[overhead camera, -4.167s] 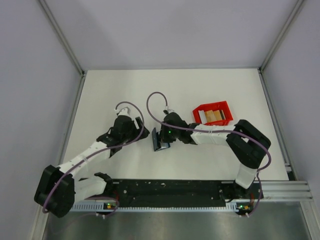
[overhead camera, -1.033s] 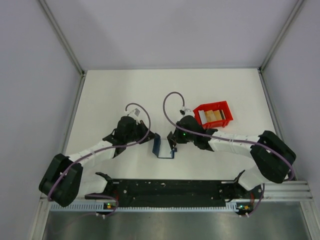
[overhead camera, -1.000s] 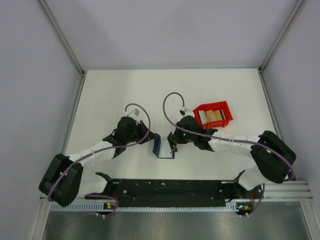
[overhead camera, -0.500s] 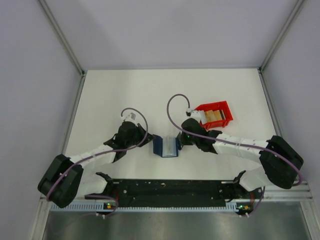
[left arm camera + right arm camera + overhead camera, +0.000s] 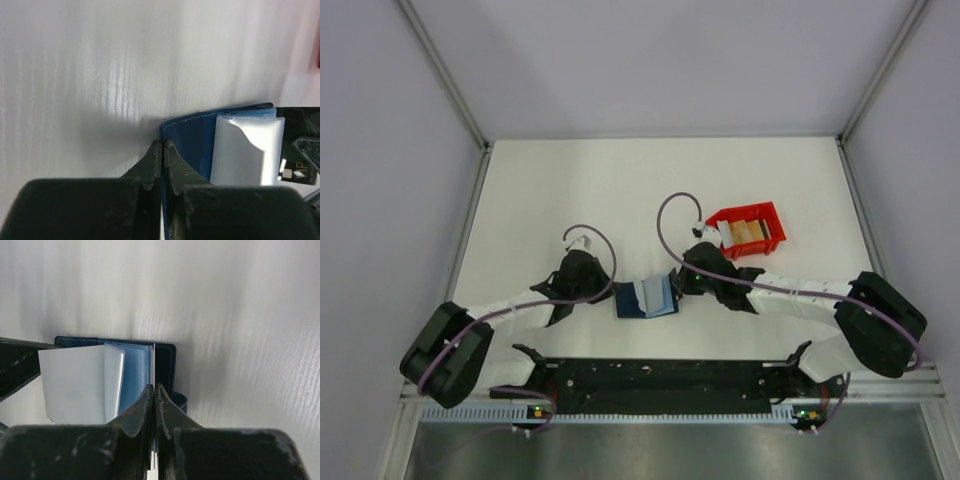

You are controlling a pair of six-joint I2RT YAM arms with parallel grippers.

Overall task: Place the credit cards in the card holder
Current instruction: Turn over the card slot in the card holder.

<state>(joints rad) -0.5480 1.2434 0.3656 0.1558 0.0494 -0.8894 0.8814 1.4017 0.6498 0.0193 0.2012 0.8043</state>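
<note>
The card holder (image 5: 645, 298) lies spread open on the white table between my two grippers, dark navy outside with pale blue sleeves inside. My left gripper (image 5: 613, 296) is shut on its left cover edge; the left wrist view shows the jaws (image 5: 163, 145) pinching the blue cover (image 5: 192, 145) beside the clear sleeves (image 5: 245, 150). My right gripper (image 5: 674, 285) is shut on the right side; in the right wrist view (image 5: 154, 388) a thin leaf of the card holder (image 5: 165, 360) stands edge-on between the jaws. The credit cards (image 5: 750, 232), tan and white, lie in the red bin.
The red bin (image 5: 779, 224) stands right of and behind the card holder, close to the right arm's forearm. A purple cable loops above each wrist. The black base rail (image 5: 660, 378) runs along the near edge, and grey walls enclose the table.
Over the last four seconds the card holder went from a narrow upright fold to lying spread open. The left gripper moved down, the right one drew away to the right.
</note>
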